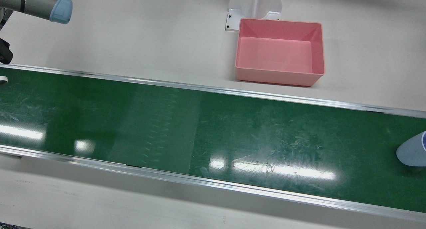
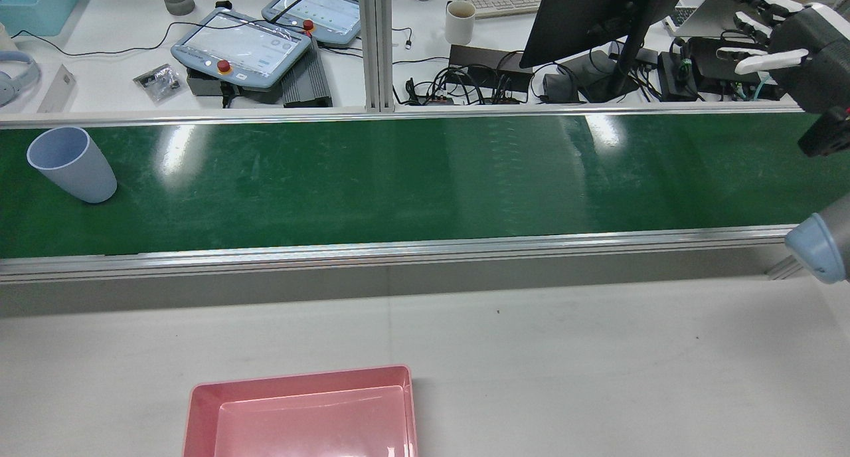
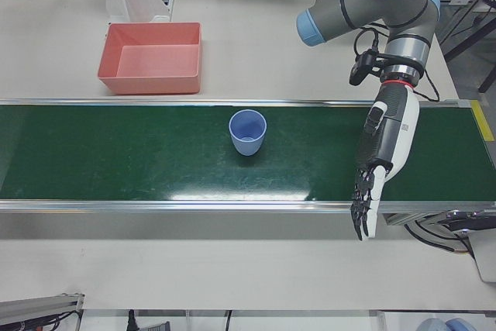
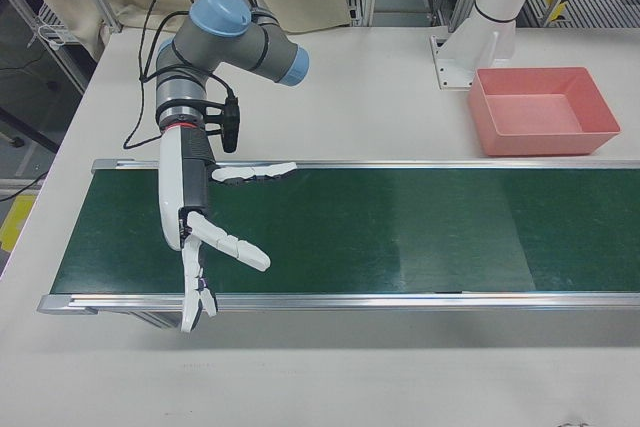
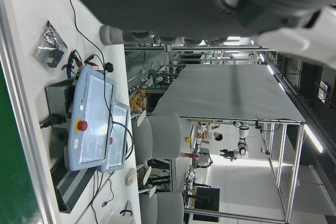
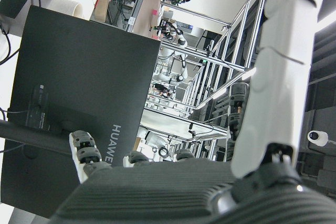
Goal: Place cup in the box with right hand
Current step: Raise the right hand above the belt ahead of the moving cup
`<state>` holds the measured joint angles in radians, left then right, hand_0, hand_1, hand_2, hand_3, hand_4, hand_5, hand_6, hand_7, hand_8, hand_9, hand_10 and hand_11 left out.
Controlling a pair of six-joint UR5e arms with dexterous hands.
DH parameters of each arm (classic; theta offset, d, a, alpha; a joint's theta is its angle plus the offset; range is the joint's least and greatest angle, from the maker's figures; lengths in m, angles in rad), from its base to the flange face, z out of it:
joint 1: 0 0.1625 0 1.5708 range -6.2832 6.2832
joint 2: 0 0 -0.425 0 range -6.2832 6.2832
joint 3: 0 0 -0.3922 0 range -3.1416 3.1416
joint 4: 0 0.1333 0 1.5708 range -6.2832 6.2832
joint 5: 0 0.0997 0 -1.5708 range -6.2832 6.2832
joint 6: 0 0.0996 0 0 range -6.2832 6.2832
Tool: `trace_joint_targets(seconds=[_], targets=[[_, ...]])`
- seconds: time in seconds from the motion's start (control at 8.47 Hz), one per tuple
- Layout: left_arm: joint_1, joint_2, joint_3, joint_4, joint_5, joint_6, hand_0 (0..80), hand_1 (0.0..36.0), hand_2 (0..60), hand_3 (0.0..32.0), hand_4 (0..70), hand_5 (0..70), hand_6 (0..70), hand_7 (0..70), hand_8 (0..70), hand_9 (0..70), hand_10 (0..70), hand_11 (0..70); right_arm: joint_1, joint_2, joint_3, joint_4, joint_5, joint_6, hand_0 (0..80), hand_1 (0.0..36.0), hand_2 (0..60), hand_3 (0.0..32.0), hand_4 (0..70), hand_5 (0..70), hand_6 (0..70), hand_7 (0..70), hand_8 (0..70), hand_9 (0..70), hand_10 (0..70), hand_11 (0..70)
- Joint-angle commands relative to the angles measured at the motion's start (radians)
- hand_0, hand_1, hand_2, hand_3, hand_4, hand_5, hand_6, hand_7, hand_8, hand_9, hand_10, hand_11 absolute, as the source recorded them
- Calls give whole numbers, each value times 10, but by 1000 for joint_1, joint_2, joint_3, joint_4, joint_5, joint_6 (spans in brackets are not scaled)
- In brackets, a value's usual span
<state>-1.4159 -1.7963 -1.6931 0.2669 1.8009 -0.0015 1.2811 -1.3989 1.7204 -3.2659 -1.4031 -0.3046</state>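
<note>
Cup (image 3: 247, 132) upright on belt (image 3: 155, 153) | right robot hand (image 4: 200, 237) spread, empty | box (image 4: 545, 112) empty

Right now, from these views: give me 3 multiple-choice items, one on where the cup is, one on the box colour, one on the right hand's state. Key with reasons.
1. Where is the cup?
A. inside the box
B. upright on the green belt
C. held in the right hand

2. What colour is the box?
A. pink
B. yellow
C. black

3. What state is the right hand in?
A. shut on the cup
B. open, holding nothing
C. resting inside the box

Key: 1 B, the cup stands mouth up on the belt, apart from both hands. 2 A, the walls and floor are pink. 3 B, its fingers are spread above the belt end with nothing between them.
</note>
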Motion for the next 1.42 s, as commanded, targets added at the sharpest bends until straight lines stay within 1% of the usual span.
trace_joint_targets(seconds=[0.0, 0.12, 0.24, 0.35, 0.47, 0.59, 0.71, 0.83, 0.94, 1.06, 1.18, 1.3], targets=[[0, 0, 1, 0, 0, 0, 0, 0, 0, 0, 0, 0, 0, 0, 0, 0, 0, 0, -8, 5, 2, 2, 7, -2, 534, 96, 0, 320, 181, 43, 0, 0, 0, 0, 61, 104], [0, 0, 0, 0, 0, 0, 0, 0, 0, 0, 0, 0, 0, 0, 0, 0, 0, 0, -8, 5, 4, 2, 19, -2, 533, 92, 0, 320, 203, 42, 0, 3, 0, 0, 61, 103], [0, 0, 0, 0, 0, 0, 0, 0, 0, 0, 0, 0, 0, 0, 0, 0, 0, 0, -9, 6, 4, 2, 36, -4, 536, 90, 0, 320, 300, 40, 0, 33, 3, 22, 69, 113], [0, 0, 0, 0, 0, 0, 0, 0, 0, 0, 0, 0, 0, 0, 0, 0, 0, 0, -11, 14, 2, 3, 36, -4, 540, 86, 0, 24, 549, 38, 36, 109, 37, 81, 78, 122], [0, 0, 0, 0, 0, 0, 0, 0, 0, 0, 0, 0, 0, 0, 0, 0, 0, 0, -11, 20, 4, 5, 35, -7, 553, 90, 0, 0, 700, 30, 72, 217, 67, 137, 95, 142], [0, 0, 0, 0, 0, 0, 0, 0, 0, 0, 0, 0, 0, 0, 0, 0, 0, 0, -9, 20, 2, 5, 36, -7, 514, 58, 5, 0, 700, 19, 86, 305, 77, 134, 108, 154], [0, 0, 0, 0, 0, 0, 0, 0, 0, 0, 0, 0, 0, 0, 0, 0, 0, 0, -11, 21, -2, 6, 38, -10, 392, 0, 0, 0, 427, 32, 77, 265, 120, 42, 110, 152], [0, 0, 0, 0, 0, 0, 0, 0, 0, 0, 0, 0, 0, 0, 0, 0, 0, 0, -12, 21, -5, 6, 45, -13, 349, 0, 0, 0, 175, 76, 141, 491, 255, 243, 353, 495], [0, 0, 0, 0, 0, 0, 0, 0, 0, 0, 0, 0, 0, 0, 0, 0, 0, 0, -14, 21, -5, 6, 49, -13, 373, 0, 0, 0, 245, 101, 259, 700, 447, 622, 512, 700], [0, 0, 0, 0, 0, 0, 0, 0, 0, 0, 0, 0, 0, 0, 0, 0, 0, 0, -16, 34, -5, 6, 47, -10, 367, 0, 0, 0, 223, 140, 385, 700, 670, 700, 698, 700], [0, 0, 0, 0, 0, 0, 0, 0, 0, 0, 0, 0, 0, 0, 0, 0, 0, 0, -16, 35, -4, 6, 47, -5, 145, 0, 0, 0, 32, 158, 412, 700, 700, 700, 700, 700], [0, 0, 0, 0, 0, 0, 0, 0, 0, 0, 0, 0, 0, 0, 0, 0, 0, 0, -14, 35, -4, 6, 47, -5, 294, 0, 0, 0, 0, 117, 291, 700, 476, 594, 512, 700]])
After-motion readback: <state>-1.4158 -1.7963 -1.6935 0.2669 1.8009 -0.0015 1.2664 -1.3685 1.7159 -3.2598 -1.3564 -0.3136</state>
